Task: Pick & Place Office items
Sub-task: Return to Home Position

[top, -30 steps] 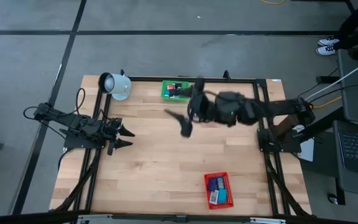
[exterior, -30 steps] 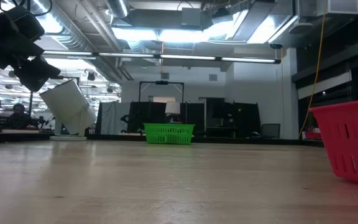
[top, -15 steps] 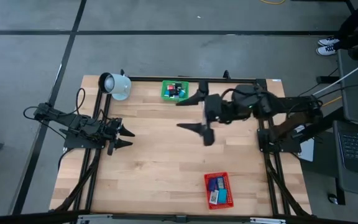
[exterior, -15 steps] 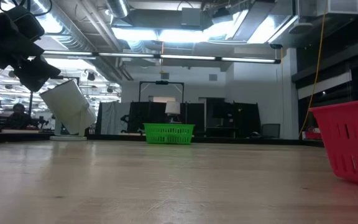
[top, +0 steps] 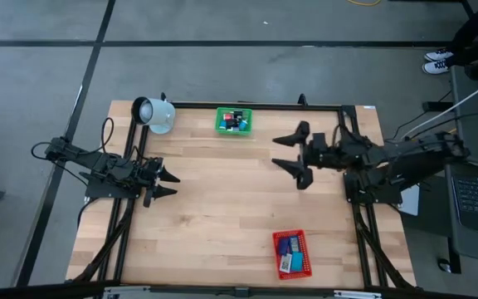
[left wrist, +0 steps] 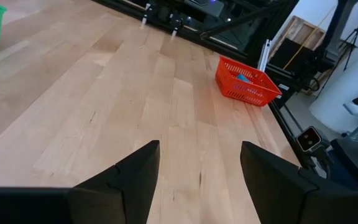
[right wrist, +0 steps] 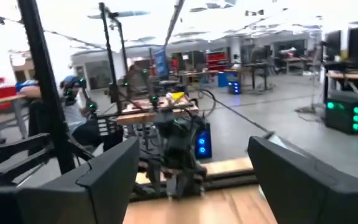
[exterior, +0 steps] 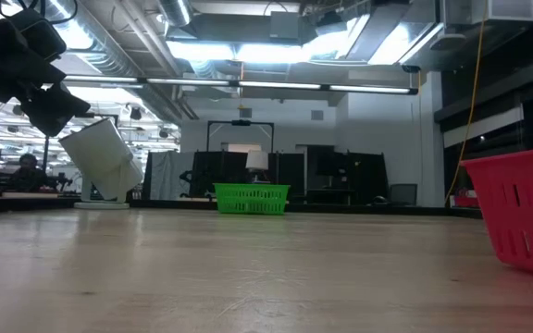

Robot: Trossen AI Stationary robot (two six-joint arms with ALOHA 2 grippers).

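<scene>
The office items lie in two mesh trays. Small black, blue and red bits fill the green tray (top: pixel 234 120) at the far edge (exterior: pixel 251 198). Blue flat rectangles and a white-blue piece sit in the red tray (top: pixel 291 253) near the near edge (left wrist: pixel 247 81). My right gripper (top: pixel 276 151) hangs open and empty above the table's right middle, pointing left, between the two trays. My left gripper (top: pixel 173 183) waits open and empty at the left edge (left wrist: pixel 197 168).
A white lamp with a tilted head stands at the far left corner (exterior: pixel 105 162). Bare wood spreads across the table's middle (top: pixel 222 199). A black frame rail (top: pixel 351 174) runs along the right edge beneath my right arm.
My right gripper has drawn back from beside the green tray toward the table's right edge, swinging from a downward slant to level, pointing left. Nothing is in its fingers. The trays, the lamp and my left arm have kept still.
</scene>
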